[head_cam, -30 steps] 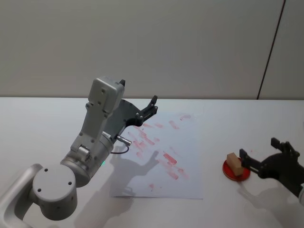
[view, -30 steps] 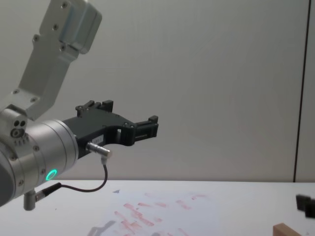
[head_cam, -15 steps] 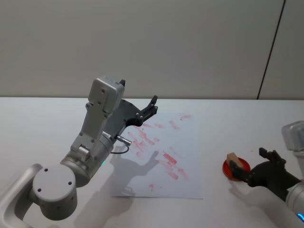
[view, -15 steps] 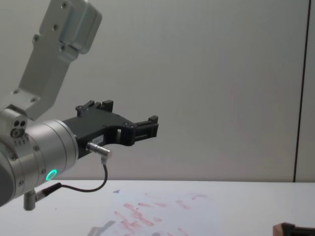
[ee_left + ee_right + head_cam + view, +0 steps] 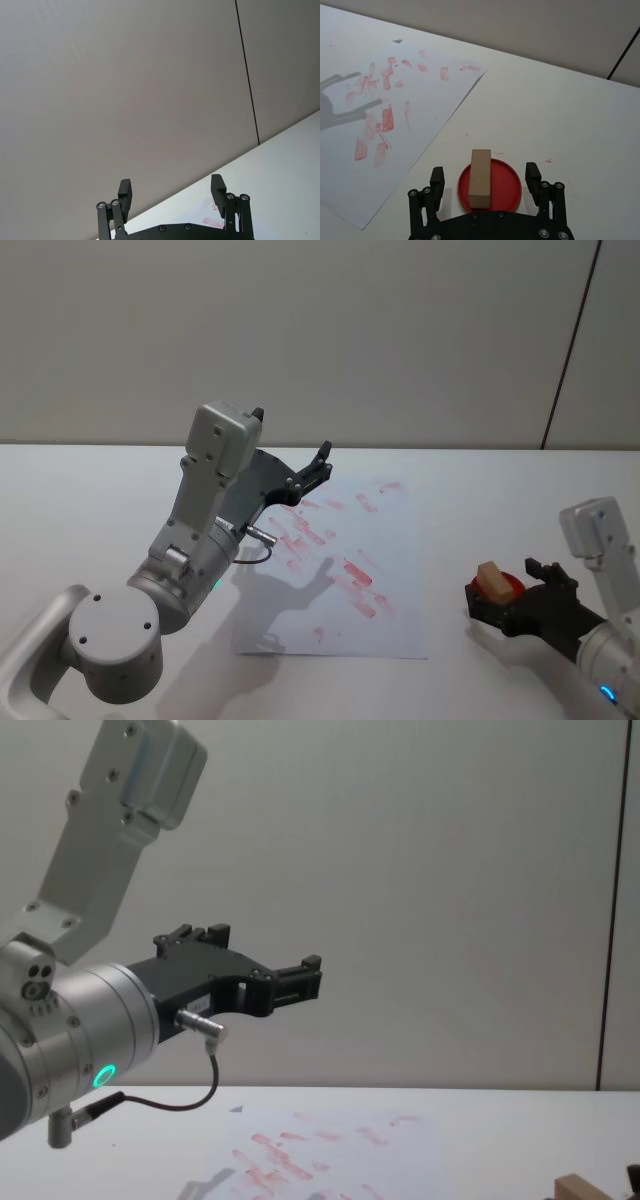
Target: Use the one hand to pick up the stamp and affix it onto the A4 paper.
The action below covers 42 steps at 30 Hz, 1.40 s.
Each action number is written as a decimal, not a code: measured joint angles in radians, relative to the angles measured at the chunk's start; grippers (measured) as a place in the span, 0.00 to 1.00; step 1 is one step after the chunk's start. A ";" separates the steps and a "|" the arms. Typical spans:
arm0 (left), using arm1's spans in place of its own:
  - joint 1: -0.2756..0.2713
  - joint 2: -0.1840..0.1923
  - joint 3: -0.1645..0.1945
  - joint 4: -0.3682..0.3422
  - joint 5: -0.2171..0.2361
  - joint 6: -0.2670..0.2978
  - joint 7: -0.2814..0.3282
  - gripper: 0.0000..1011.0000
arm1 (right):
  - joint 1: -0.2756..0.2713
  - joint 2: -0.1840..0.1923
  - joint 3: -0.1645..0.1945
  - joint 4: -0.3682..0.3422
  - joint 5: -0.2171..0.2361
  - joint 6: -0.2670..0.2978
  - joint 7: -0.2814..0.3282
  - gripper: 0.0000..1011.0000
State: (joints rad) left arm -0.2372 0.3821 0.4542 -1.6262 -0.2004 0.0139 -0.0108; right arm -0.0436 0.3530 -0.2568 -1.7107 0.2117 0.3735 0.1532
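Note:
The stamp (image 5: pixel 481 177), a tan wooden block, stands on a round red ink pad (image 5: pixel 507 186) on the table right of the A4 paper (image 5: pixel 395 125). My right gripper (image 5: pixel 485 176) is open, with one black finger on each side of the stamp and not touching it. From the head view the stamp (image 5: pixel 491 580) sits just ahead of the right gripper (image 5: pixel 505 585), and the A4 paper (image 5: pixel 340 590) carries many red stamp marks. My left gripper (image 5: pixel 312 472) hangs open in the air over the paper's far left corner; its fingers (image 5: pixel 218 187) hold nothing.
The left arm's grey link (image 5: pixel 215 465) and its big silver wrist (image 5: pixel 90 1050) rise over the table's left side. The red pad (image 5: pixel 508 587) lies near the right arm's pale link (image 5: pixel 600 540). A bare white table (image 5: pixel 560 115) spreads beyond the pad.
My right gripper has come down to the stamp from its right side, and its fingers now flank the stamp. The stamp and left arm have not moved.

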 joint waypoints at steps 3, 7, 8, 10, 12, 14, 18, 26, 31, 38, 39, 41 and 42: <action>0.000 0.000 0.000 0.000 0.000 0.000 0.000 0.99 | 0.009 -0.008 -0.004 0.014 -0.008 0.003 0.001 0.99; 0.000 0.000 0.000 0.000 0.000 0.000 0.000 0.99 | 0.019 -0.017 -0.008 0.029 -0.020 0.007 0.005 0.99; 0.000 0.000 0.000 0.000 0.000 0.000 0.000 0.99 | 0.021 -0.018 -0.009 0.031 -0.022 0.007 0.005 0.99; 0.000 0.000 0.000 0.000 0.000 0.000 0.000 0.99 | 0.026 -0.023 -0.011 0.038 -0.027 0.008 0.007 0.99; 0.000 0.000 0.000 0.000 0.000 0.000 0.000 0.99 | 0.029 -0.025 -0.012 0.042 -0.030 0.009 0.008 0.99; 0.000 0.000 0.000 0.000 0.000 0.000 0.000 0.99 | 0.033 -0.029 -0.014 0.047 -0.033 0.009 0.010 0.97; 0.000 0.000 0.000 0.000 0.000 0.000 0.000 0.99 | 0.037 -0.033 -0.015 0.053 -0.037 0.010 0.011 0.88; 0.000 0.000 0.000 0.000 0.000 0.000 0.000 0.99 | 0.044 -0.038 -0.018 0.062 -0.044 0.012 0.013 0.67; 0.000 0.000 0.000 0.000 0.000 0.000 0.000 0.99 | 0.046 -0.040 -0.019 0.065 -0.047 0.012 0.014 0.50; 0.000 0.000 0.000 0.000 0.000 0.000 0.000 0.99 | 0.048 -0.041 -0.019 0.068 -0.048 0.013 0.014 0.28; 0.000 0.000 0.000 0.000 0.000 0.000 0.000 0.99 | 0.048 -0.041 -0.020 0.068 -0.049 0.013 0.015 0.25; 0.000 0.000 0.000 0.000 0.000 0.000 0.000 0.99 | 0.048 -0.042 -0.020 0.068 -0.049 0.013 0.015 0.22; 0.000 0.000 0.000 0.000 0.000 0.000 0.000 0.99 | 0.048 -0.042 -0.020 0.069 -0.049 0.013 0.015 0.22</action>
State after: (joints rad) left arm -0.2372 0.3821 0.4542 -1.6262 -0.2004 0.0139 -0.0109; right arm 0.0046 0.3112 -0.2768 -1.6421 0.1625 0.3864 0.1681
